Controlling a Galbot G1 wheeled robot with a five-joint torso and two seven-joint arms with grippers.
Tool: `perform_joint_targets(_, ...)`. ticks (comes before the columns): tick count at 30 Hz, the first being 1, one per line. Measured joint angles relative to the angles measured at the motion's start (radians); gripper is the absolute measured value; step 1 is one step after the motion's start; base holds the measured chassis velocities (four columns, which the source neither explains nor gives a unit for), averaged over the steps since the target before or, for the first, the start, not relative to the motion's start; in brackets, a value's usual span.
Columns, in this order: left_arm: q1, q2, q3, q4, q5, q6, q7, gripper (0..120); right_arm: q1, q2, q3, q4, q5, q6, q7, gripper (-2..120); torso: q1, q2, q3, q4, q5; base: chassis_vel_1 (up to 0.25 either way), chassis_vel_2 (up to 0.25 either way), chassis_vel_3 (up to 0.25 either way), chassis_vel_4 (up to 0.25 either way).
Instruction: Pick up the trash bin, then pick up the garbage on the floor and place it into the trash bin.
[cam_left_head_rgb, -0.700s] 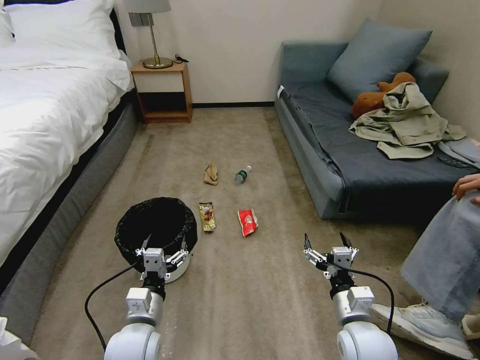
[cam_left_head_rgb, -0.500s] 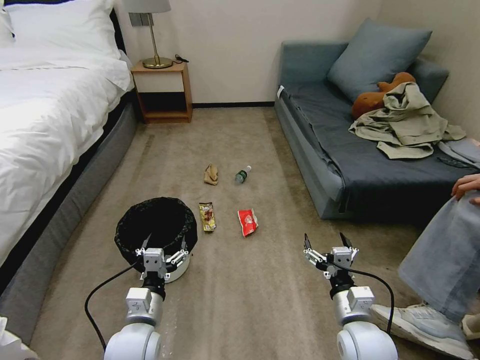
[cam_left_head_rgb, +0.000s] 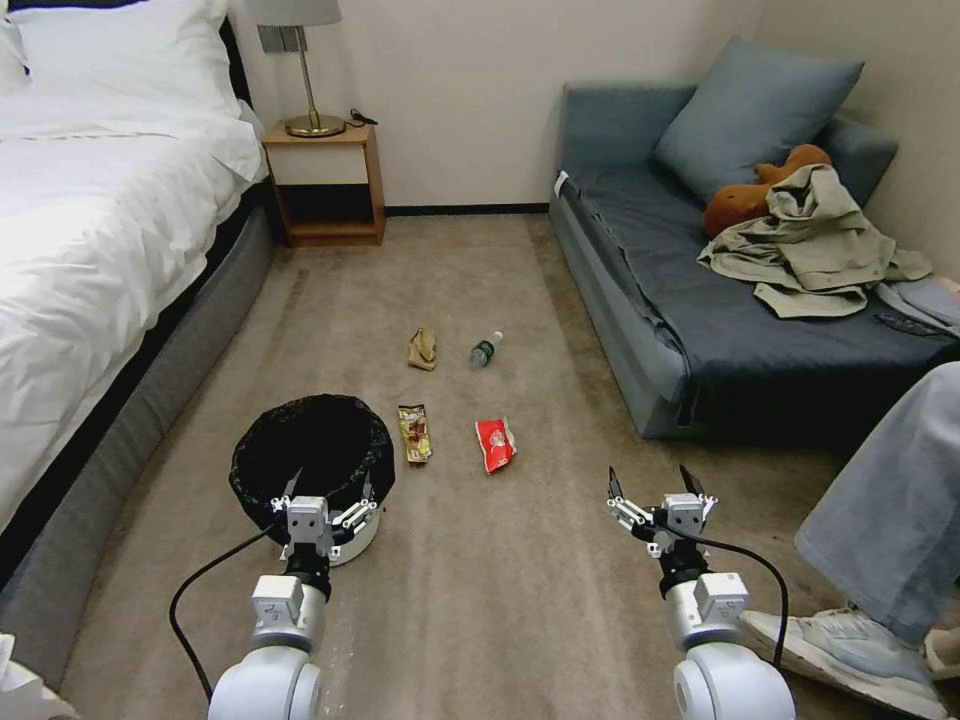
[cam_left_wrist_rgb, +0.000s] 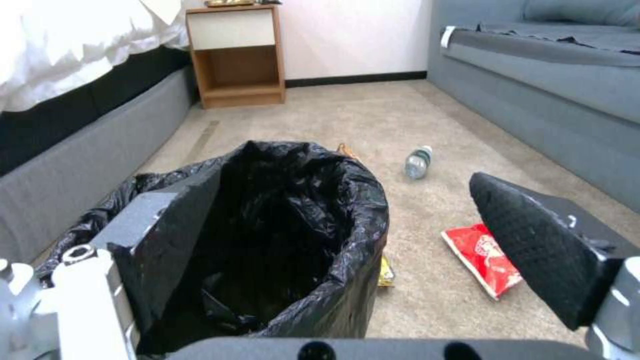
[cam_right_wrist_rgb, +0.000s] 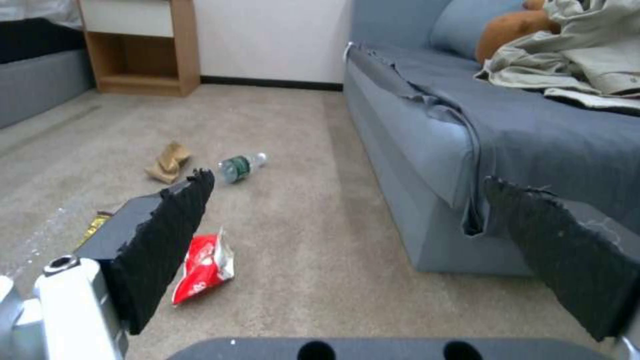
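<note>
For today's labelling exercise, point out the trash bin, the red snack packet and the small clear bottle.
trash bin (cam_left_head_rgb: 352, 536): head view, white side wall below the bag.
red snack packet (cam_left_head_rgb: 495, 444): head view, middle of the packet.
small clear bottle (cam_right_wrist_rgb: 237, 167): right wrist view, green label.

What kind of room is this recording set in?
Probably a bedroom or hotel room: a white-sheeted bed, a wooden nightstand with a brass lamp, and a blue-grey sofa on carpet.

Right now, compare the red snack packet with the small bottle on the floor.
The red snack packet lies flat and crinkled; the bottle is a rounded, clear cylinder on its side with a green label. The packet lies nearer the right gripper; the bottle lies farther off, beside the paper bag. Both rest on the carpet, ungrasped.
</note>
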Motion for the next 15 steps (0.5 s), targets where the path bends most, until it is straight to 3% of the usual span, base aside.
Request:
perform_joint_targets(8, -0.008, 0.006, 0.001, 0.004, -0.010, 0.007, -0.003, 100, 0.000, 0.000, 0.000, 0.000, 0.000, -0.001, 0.000, 100, 0.000, 0.000, 0.000, 0.0001, 0.0000, 0.000, 0.000, 0.000, 0.000)
perform_joint_targets(13, -0.082, 0.061, 0.005, 0.042, -0.091, 0.074, -0.053, 100, -0.002, -0.002, -0.003, 0.000, 0.029, -0.046, 0.013, 100, 0.000, 0.000, 0.000, 0.0001, -0.0003, 0.000, 0.000, 0.000, 0.000)
perform_joint_targets(15, -0.188, 0.139, 0.012, 0.095, -0.208, 0.170, -0.125, 100, -0.014, -0.009, -0.016, -0.002, 0.111, -0.179, 0.052, 100, 0.000, 0.000, 0.000, 0.0000, -0.0001, 0.000, 0.000, 0.000, 0.000)
